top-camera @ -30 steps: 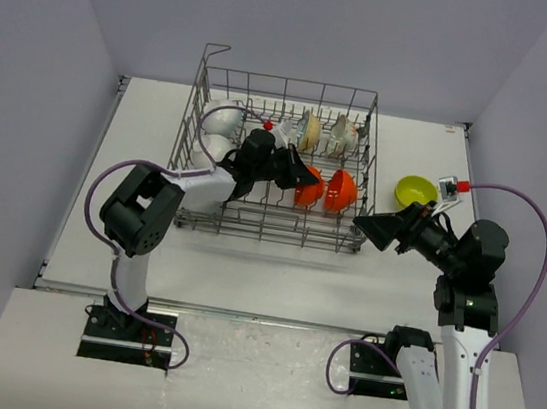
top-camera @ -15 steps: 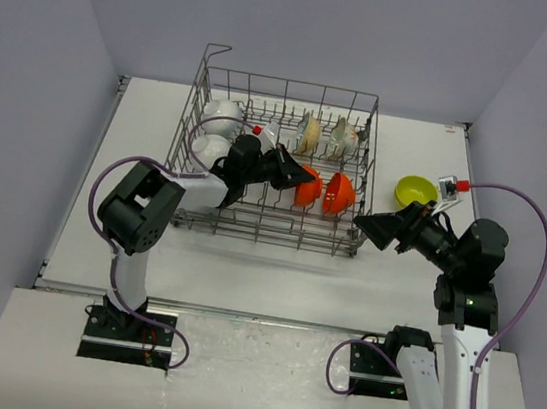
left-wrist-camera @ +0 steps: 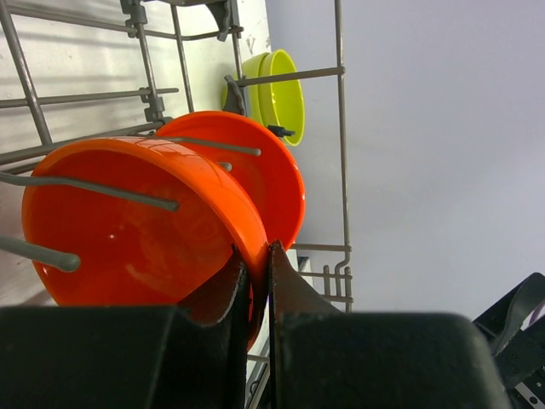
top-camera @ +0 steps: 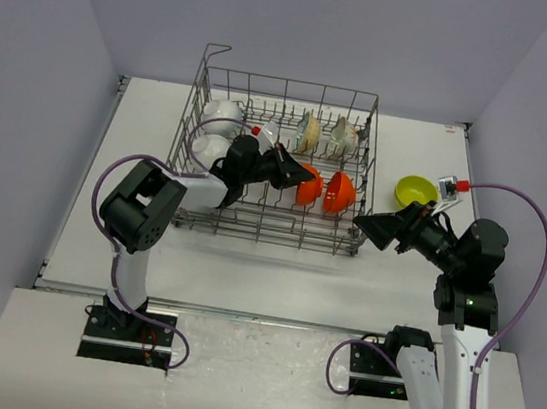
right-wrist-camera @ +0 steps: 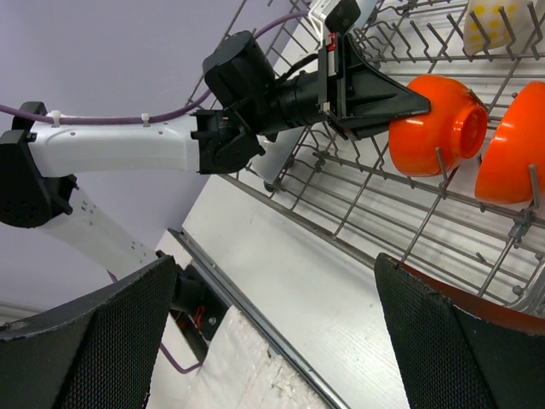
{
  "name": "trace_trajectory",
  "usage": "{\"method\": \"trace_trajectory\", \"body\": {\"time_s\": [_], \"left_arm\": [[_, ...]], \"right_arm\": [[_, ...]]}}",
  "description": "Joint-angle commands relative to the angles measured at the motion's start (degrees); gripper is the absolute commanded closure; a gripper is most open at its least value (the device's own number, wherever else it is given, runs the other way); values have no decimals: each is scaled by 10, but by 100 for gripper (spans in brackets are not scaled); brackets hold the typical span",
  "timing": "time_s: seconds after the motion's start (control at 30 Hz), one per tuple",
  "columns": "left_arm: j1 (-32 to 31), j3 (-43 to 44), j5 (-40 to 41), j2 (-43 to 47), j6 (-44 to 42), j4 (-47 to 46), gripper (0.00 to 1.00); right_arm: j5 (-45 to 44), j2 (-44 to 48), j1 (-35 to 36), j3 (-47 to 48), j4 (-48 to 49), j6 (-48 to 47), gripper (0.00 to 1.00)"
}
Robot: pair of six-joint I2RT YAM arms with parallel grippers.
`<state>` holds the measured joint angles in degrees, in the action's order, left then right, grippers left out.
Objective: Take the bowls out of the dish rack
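The grey wire dish rack (top-camera: 267,226) stands mid-table. My left gripper (top-camera: 304,178) is inside it, shut on the rim of an orange bowl (top-camera: 307,191); the left wrist view shows the jaws pinching that rim (left-wrist-camera: 253,256). A second orange bowl (top-camera: 342,192) stands just right of it. Two cream floral bowls (top-camera: 309,131) and white bowls (top-camera: 223,112) stand in the back rows. A yellow-green bowl (top-camera: 414,191) lies on the table right of the rack. My right gripper (top-camera: 369,229) is open and empty beside the rack's near right corner.
The rack's tines (right-wrist-camera: 443,162) surround the held bowl. The grey walls enclose the table on three sides. The table's front edge rail (right-wrist-camera: 255,307) shows below the right gripper.
The left gripper rose slightly inside the rack and still holds the orange bowl's rim. The right gripper kept still and stayed open.
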<state>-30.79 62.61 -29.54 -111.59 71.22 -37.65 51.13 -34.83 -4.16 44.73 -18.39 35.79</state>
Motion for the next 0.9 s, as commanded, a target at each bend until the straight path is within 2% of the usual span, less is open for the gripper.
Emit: {"method": "trace_trajectory", "body": {"time_s": [0.0, 0.17, 0.43, 0.57, 0.63, 0.67, 0.73, 0.77, 0.83, 0.87], "left_arm": [[3, 25, -31, 103, 48, -280, 100], [5, 16, -36, 88, 96, -385, 100], [5, 31, -35, 106, 82, -358, 100], [4, 52, -50, 119, 41, -282, 100], [-3, 86, -70, 138, -46, -213, 100], [-8, 102, -72, 147, -155, -95, 100], [-36, 149, -40, 182, -280, 35, 100], [-51, 161, 1, 195, -405, 149, 100], [-102, 184, 43, 226, -523, 274, 100], [-121, 186, 61, 237, -619, 305, 100]], "right_arm": [[9, 1, 1, 15, 13, -4, 2], [9, 1, 1, 15, 11, -5, 2], [7, 1, 1, 18, 11, -6, 2], [5, -1, 1, 20, 10, -6, 2], [-4, -2, 1, 35, 1, -4, 2], [-29, -1, 1, 44, -1, -1, 1], [-62, 15, 2, 76, -8, 9, 1], [-77, 19, 1, 91, -14, 10, 1], [-132, 20, 1, 149, -41, 2, 1], [-145, 14, 1, 173, -76, -6, 1]]}}
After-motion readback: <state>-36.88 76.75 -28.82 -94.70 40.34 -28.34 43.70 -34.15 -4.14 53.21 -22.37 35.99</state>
